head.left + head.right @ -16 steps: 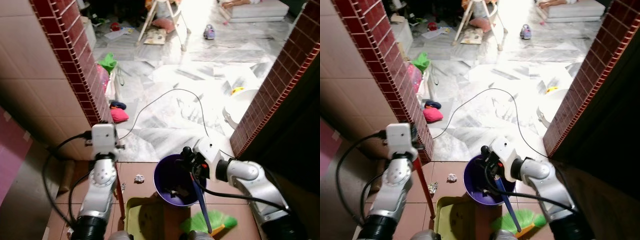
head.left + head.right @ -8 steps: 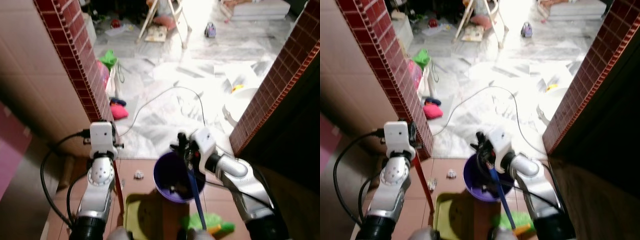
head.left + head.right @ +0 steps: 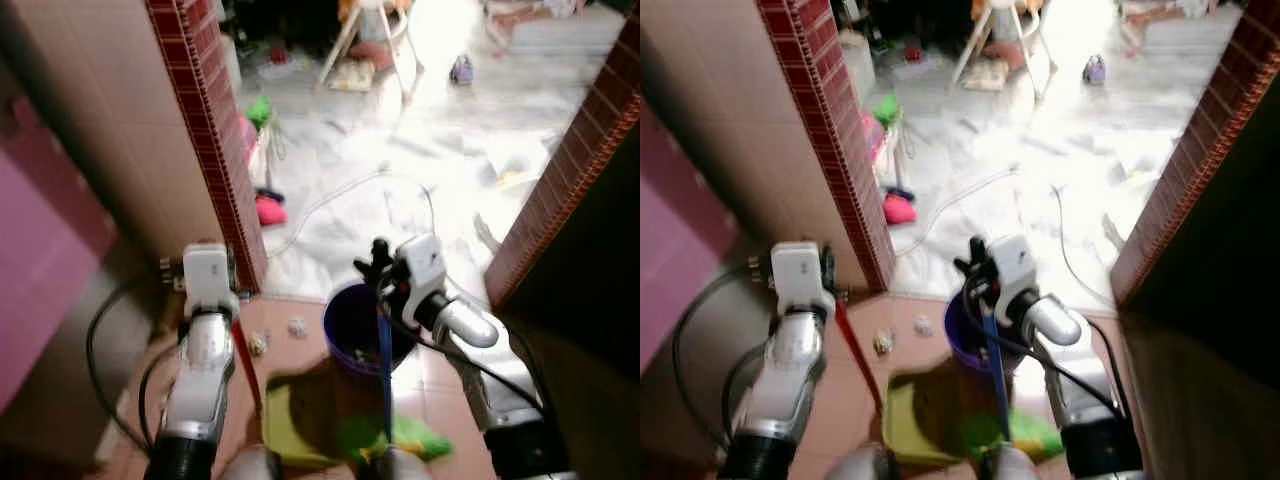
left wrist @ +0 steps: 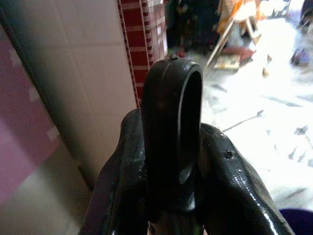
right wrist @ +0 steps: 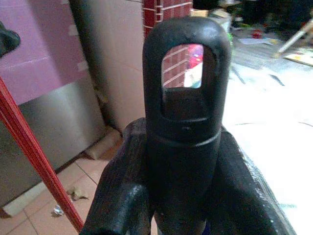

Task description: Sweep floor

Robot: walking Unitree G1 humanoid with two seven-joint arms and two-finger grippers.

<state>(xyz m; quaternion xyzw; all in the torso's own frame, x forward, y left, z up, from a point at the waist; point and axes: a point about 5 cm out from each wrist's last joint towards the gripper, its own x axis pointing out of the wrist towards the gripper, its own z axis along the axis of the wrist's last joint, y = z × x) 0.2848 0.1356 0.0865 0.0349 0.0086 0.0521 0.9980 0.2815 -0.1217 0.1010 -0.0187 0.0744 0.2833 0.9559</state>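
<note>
left eye view has the robot standing on the brown tiles at the doorway, the left gripper [image 3: 232, 318] wrapped round the red dustpan handle [image 3: 246, 365] and the right gripper [image 3: 381, 292] clamped on the blue broom handle [image 3: 385, 370]. the green dustpan [image 3: 290, 430] lies on the brown tiles at the robot's feet, the green broom bristles [image 3: 415, 437] just beside it, and the purple bucket [image 3: 345, 325] sits at the edge where the brown tiles meet the white marble floor [image 3: 400, 190]. by my reading the sweeping is barely under way: crumpled paper scraps [image 3: 297, 327] lie on the tiles beside the bucket, near the brick pillar [image 3: 215, 130], and toys, a cable and more clutter are strewn over the marble beyond. the pictures are blurred, so what the bucket holds is unclear. left wrist view adds the black looped handle end [image 4: 172, 132] gripped between the fingers [image 4: 234, 186]. right wrist view shows the same kind of loop [image 5: 183, 93] with fingers [image 5: 122, 191] pressed on both sides, plus the red handle crossing near scraps
</note>
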